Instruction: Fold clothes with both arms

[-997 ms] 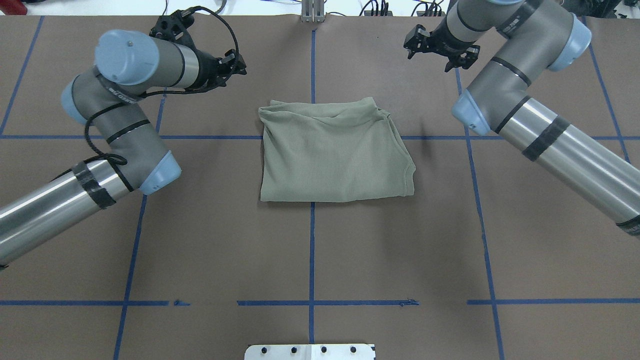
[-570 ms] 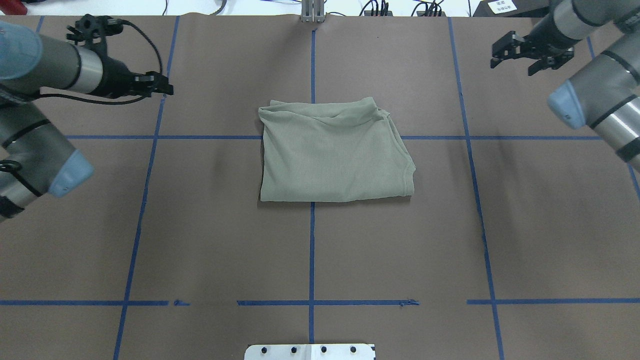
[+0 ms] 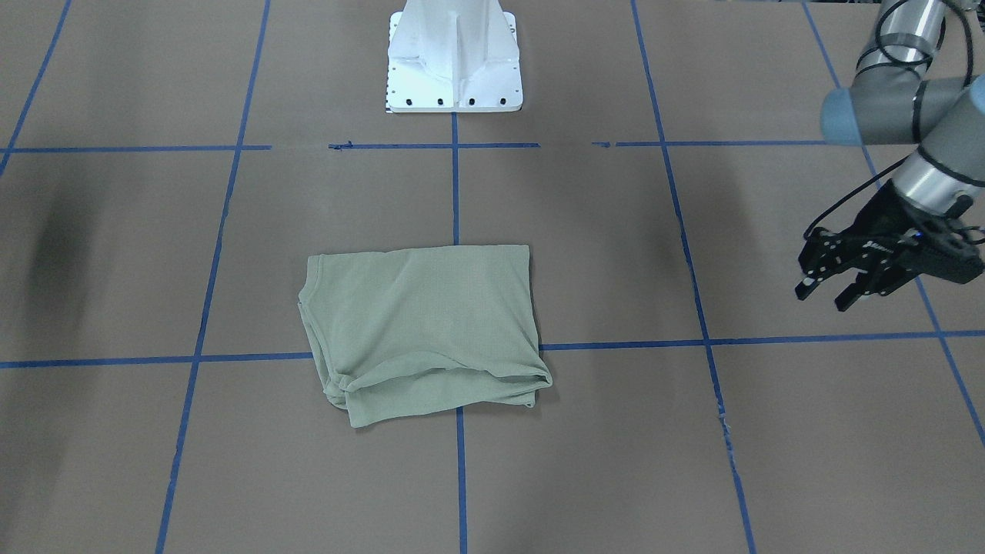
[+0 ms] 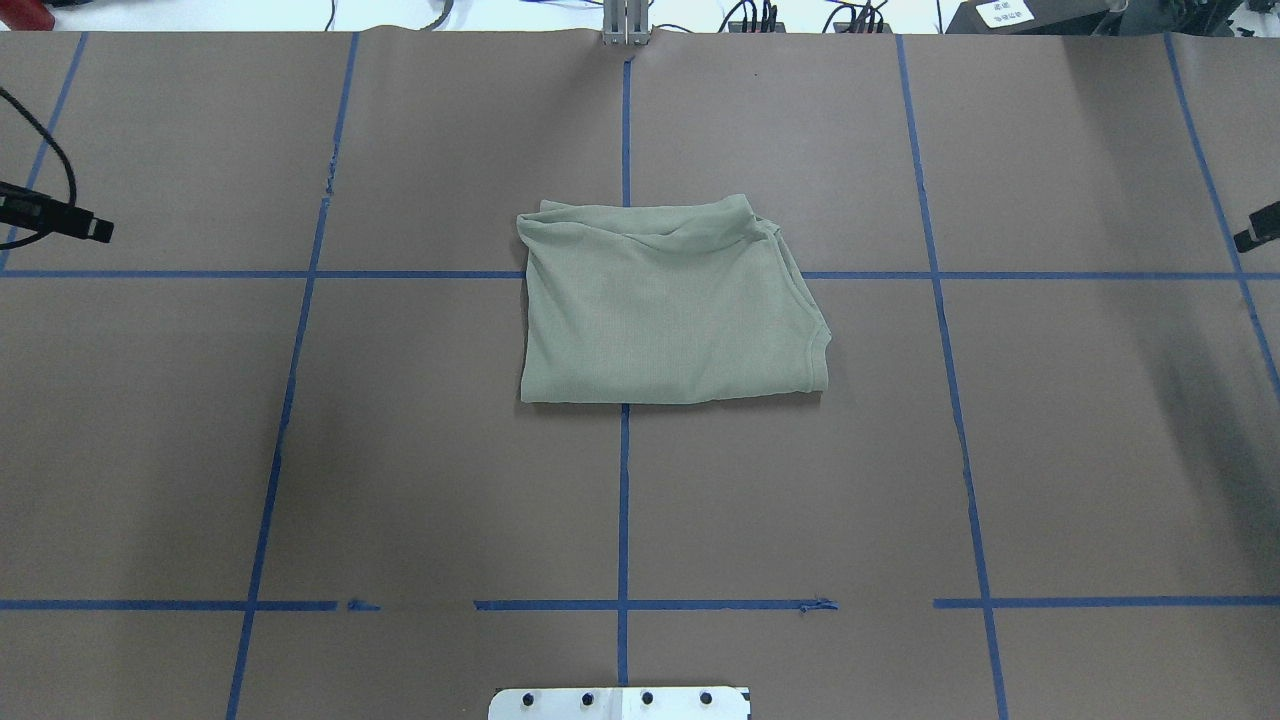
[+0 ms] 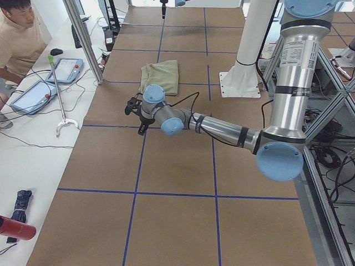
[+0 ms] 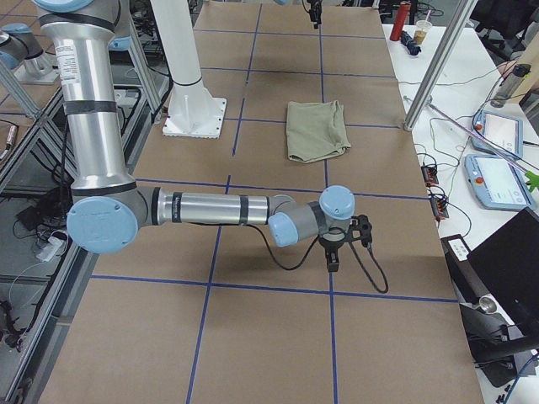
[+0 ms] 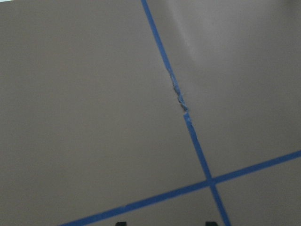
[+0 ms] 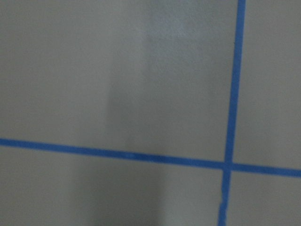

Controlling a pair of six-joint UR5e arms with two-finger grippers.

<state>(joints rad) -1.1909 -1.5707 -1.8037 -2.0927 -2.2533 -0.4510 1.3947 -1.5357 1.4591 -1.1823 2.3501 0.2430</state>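
The sage-green shirt (image 4: 670, 310) lies folded into a flat rectangle at the table's middle, also in the front-facing view (image 3: 419, 327) and both side views (image 5: 161, 76) (image 6: 316, 129). Nothing touches it. My left gripper (image 3: 825, 296) hangs open and empty above the table, far out to the shirt's left; only its tip shows at the overhead view's left edge (image 4: 95, 228). My right gripper (image 6: 333, 257) points down over bare table far out on the other side. Only a sliver of it shows at the overhead view's right edge (image 4: 1255, 235), but it is open.
The white pedestal base (image 3: 454, 54) stands at the table's near edge, in front of the shirt. Blue tape lines (image 4: 623, 500) grid the brown table. An operator (image 5: 16, 39) sits beyond the far edge with tablets (image 5: 33, 94) and a grabber tool (image 5: 62, 119).
Both arms have swung outward from beside the shirt's far corners to the table's left and right ends. The shirt has not moved.
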